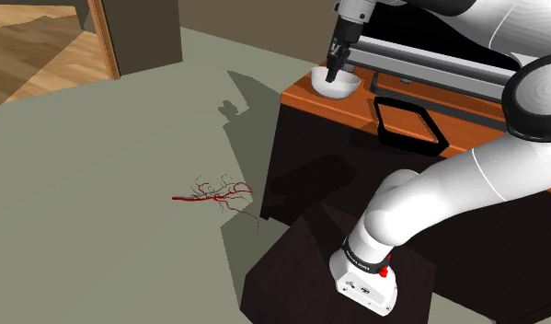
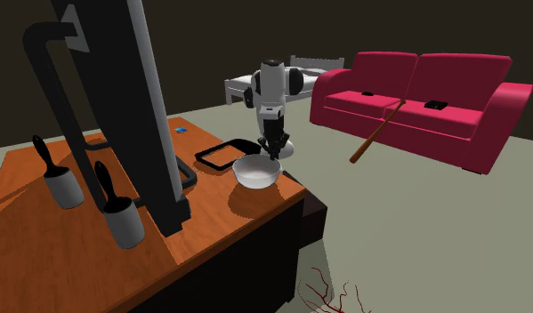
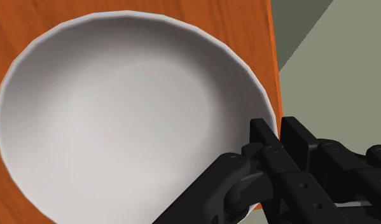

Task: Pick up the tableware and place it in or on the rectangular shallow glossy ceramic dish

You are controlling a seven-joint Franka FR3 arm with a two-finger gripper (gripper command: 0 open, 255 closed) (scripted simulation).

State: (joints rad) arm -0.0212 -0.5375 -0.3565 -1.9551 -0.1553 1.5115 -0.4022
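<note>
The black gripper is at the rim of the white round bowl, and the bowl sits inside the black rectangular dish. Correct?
No. The white round bowl is outside the black rectangular dish, beside it over the orange-brown tabletop, as the shoulder view shows. The black gripper is at its rim.

Counter: orange-brown top, dark sides. On it: white bowl nr corner edge; black rect. dish near bowl; large black-screen TV/monitor; two grey cups w/ black utensils; small blue item.
</note>
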